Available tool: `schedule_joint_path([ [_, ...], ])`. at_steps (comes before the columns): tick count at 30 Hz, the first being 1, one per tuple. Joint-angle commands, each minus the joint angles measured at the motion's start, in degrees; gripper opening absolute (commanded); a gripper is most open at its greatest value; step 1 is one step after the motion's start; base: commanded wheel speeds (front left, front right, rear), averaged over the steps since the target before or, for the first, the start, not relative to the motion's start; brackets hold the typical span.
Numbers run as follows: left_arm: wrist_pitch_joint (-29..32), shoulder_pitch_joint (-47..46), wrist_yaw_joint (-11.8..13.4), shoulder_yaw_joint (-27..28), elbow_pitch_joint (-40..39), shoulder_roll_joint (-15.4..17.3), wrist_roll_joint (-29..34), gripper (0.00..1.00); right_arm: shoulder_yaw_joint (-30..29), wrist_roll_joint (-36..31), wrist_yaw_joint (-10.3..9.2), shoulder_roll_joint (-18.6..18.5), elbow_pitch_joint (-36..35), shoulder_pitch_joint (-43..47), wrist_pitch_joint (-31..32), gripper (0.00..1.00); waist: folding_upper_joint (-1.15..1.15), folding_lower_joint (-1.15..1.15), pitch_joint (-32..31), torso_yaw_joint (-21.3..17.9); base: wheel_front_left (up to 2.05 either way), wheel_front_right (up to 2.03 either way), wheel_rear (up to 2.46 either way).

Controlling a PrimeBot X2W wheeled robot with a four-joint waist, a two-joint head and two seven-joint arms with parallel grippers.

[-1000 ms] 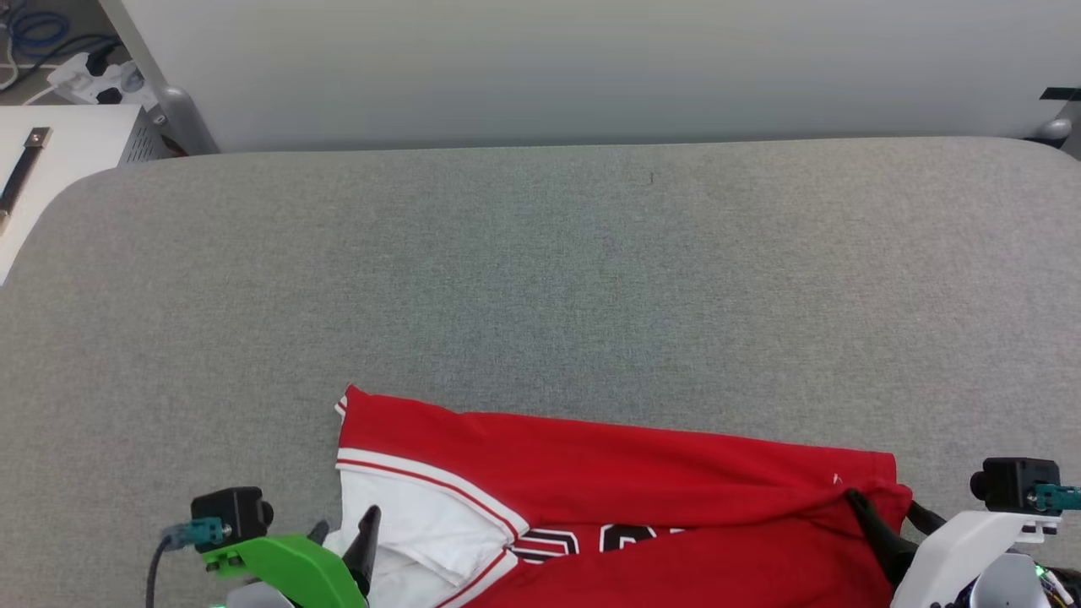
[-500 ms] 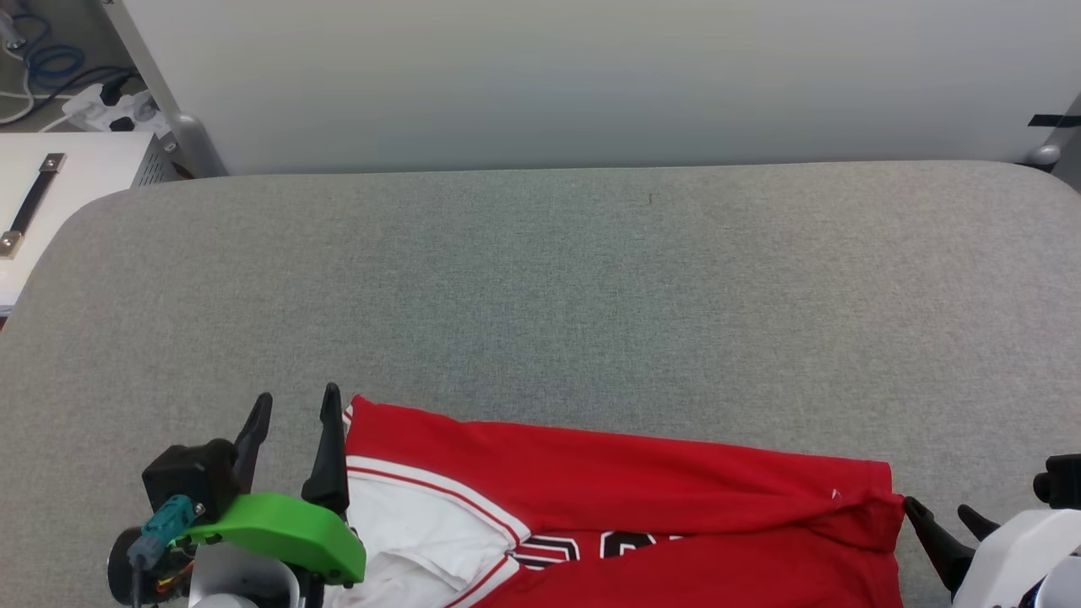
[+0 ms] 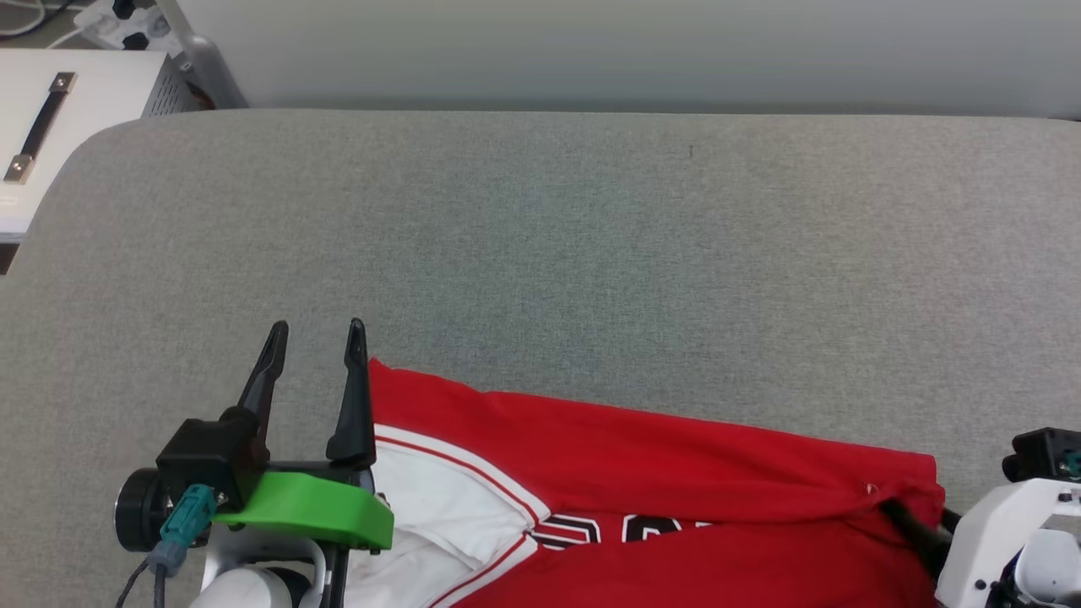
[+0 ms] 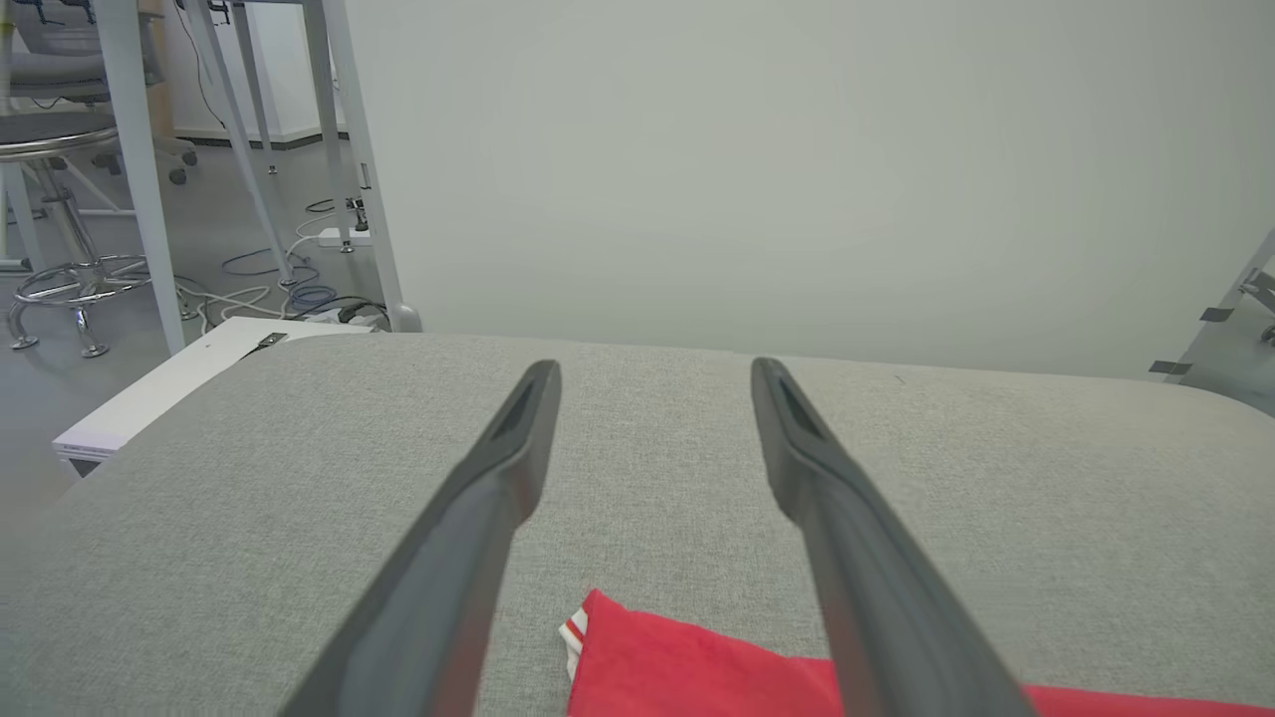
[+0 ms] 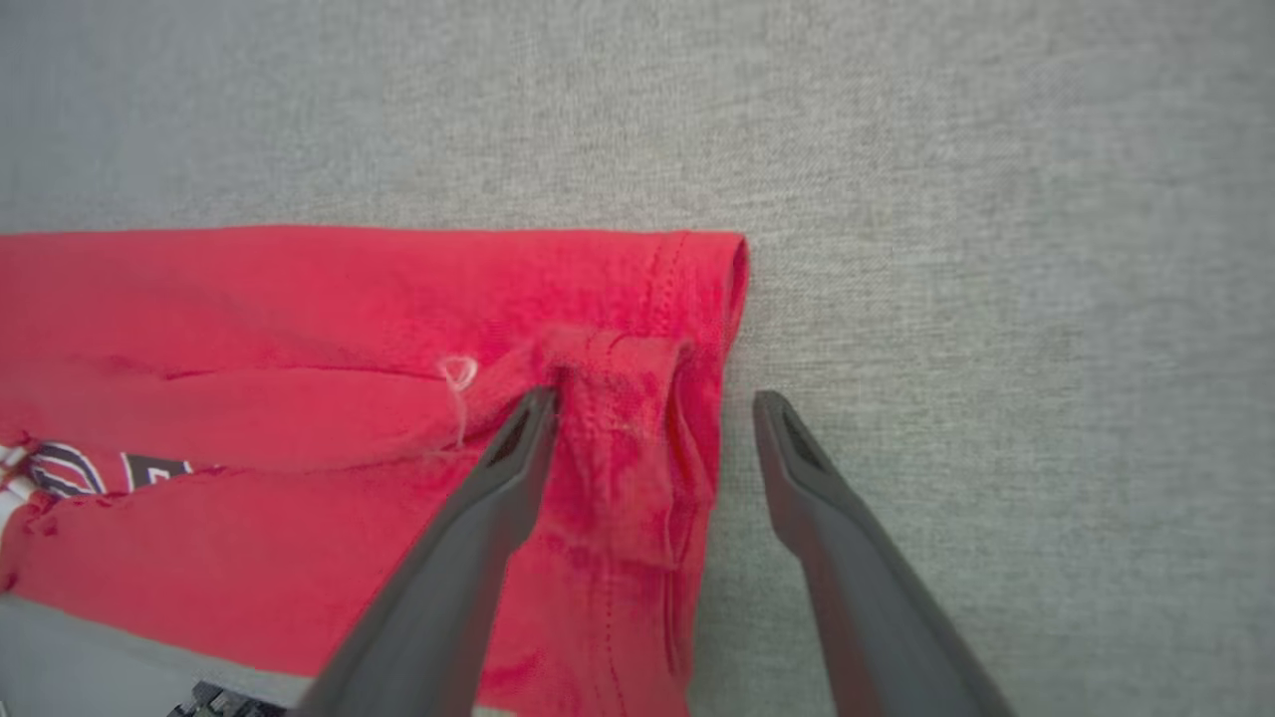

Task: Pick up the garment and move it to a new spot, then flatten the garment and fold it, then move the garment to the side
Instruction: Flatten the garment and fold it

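At the near edge of the grey fabric counter point(image 3: 540, 236), the red white-sleeved jersey shirt point(image 3: 676, 456) lies part-folded, left pincer point(image 3: 317, 324) and right pincer point(image 5: 654, 398) both spread empty at its ends; my read: more folds and the side move remain.

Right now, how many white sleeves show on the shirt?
1 sleeve: at the shirt left end, beside the left gripper. A second may be hidden under the red folds.

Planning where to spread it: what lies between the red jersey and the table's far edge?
That stretch of grey fabric tabletop is bare, as the head view shows; the red jersey lies near the front edge.
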Motion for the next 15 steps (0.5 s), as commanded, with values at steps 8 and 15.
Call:
schedule_joint_path([
  [8,-1.3,-1.7,0.4,0.0,1.0,-0.9,1.0,1.0,5.6,3.7,-0.05,-0.3,4.3,0.7,2.7,1.0,0.0,0.0,3.2,2.2,0.0,0.0,0.0],
  [15,-1.7,-1.5,0.4,0.1,1.6,-0.8,0.9,1.0,8.3,4.7,-0.05,-0.4,5.8,1.2,3.6,0.0,0.0,0.0,2.8,2.0,0.0,0.0,0.0],
])
